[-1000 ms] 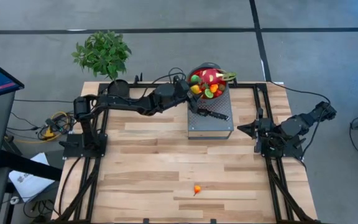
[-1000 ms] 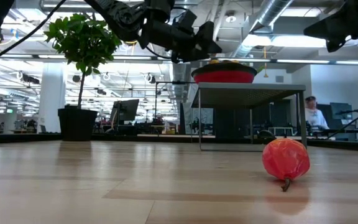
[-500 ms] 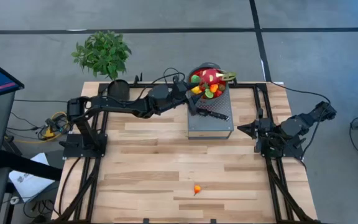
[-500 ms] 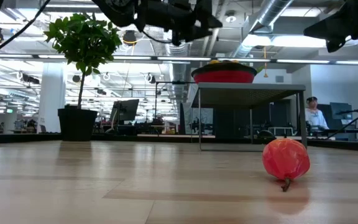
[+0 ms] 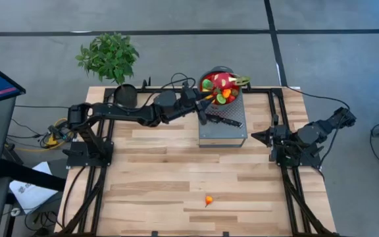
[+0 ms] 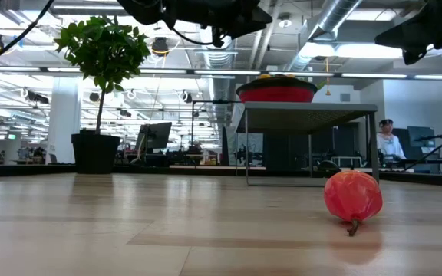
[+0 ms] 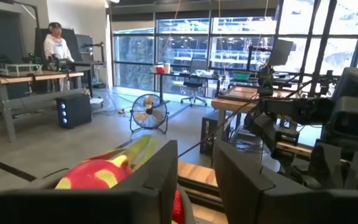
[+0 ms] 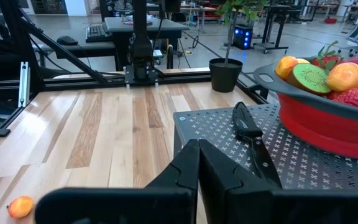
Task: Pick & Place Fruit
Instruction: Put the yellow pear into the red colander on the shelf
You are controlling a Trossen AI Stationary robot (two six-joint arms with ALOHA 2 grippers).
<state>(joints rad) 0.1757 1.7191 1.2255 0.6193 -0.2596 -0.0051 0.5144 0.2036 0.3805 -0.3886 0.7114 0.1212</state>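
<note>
A red bowl [image 5: 210,72] heaped with fruit stands on a grey perforated stand [image 5: 232,131] at the table's far middle. The pink-red dragon fruit [image 5: 221,80] lies on top of the heap. One small orange-red fruit [image 5: 208,200] lies alone on the wood near the front edge. My left gripper [image 5: 206,101] hangs above the bowl's left rim. Its fingers [image 7: 160,180] stand a narrow gap apart, with nothing plainly between them. My right gripper [image 5: 255,136] waits shut at the table's right side.
A black-handled knife [image 5: 221,120] lies on the stand in front of the bowl. A potted plant [image 5: 109,56] stands at the far left corner. Bare wood stretches between the stand and the loose fruit. A person [image 6: 388,142] sits in the room beyond.
My left gripper has risen beside the bowl, going from level with the bowl's rim to well above it in the low view. The bowl, the fruit and the loose fruit on the table have not moved.
</note>
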